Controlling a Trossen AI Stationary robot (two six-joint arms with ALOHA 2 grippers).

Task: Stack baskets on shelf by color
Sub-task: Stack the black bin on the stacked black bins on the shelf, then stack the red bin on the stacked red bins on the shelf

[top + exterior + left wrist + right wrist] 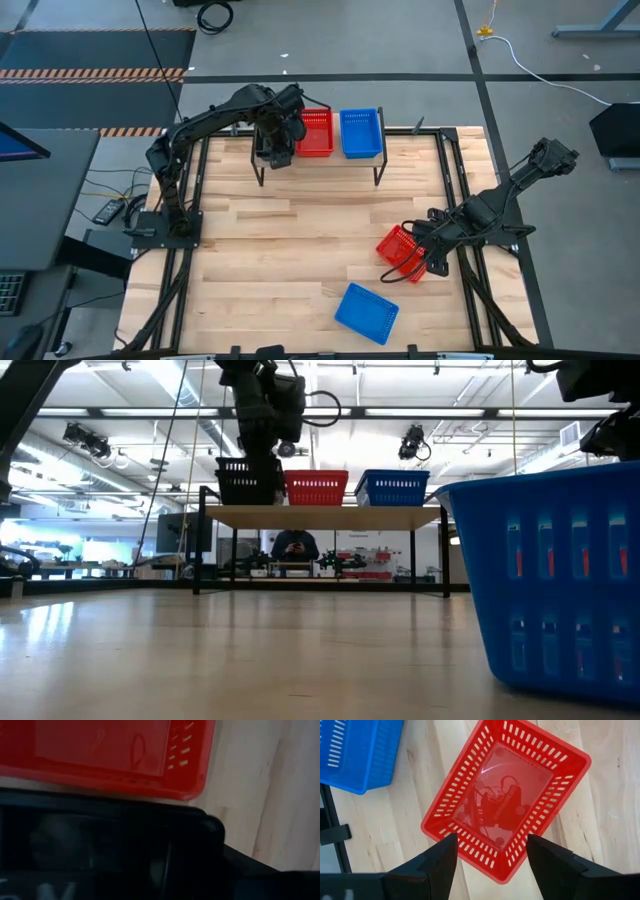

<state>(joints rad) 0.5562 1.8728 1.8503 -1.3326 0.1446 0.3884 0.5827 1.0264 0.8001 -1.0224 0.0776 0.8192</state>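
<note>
Left gripper (274, 148) sits over the black basket (247, 482) at the shelf's (325, 516) left end; finger state cannot be told. Red basket (316, 132) mid-shelf, blue basket (361, 133) at its right end. Right gripper (490, 855), fingers spread, hovers over a second red basket (507, 802) near the worktop's right edge. Another blue basket (366, 312) lies near the front edge.

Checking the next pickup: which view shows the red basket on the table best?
The right wrist view: the red basket fills it, rim to floor. The high view shows it small and partly under the right claw. The other views miss it.
</note>
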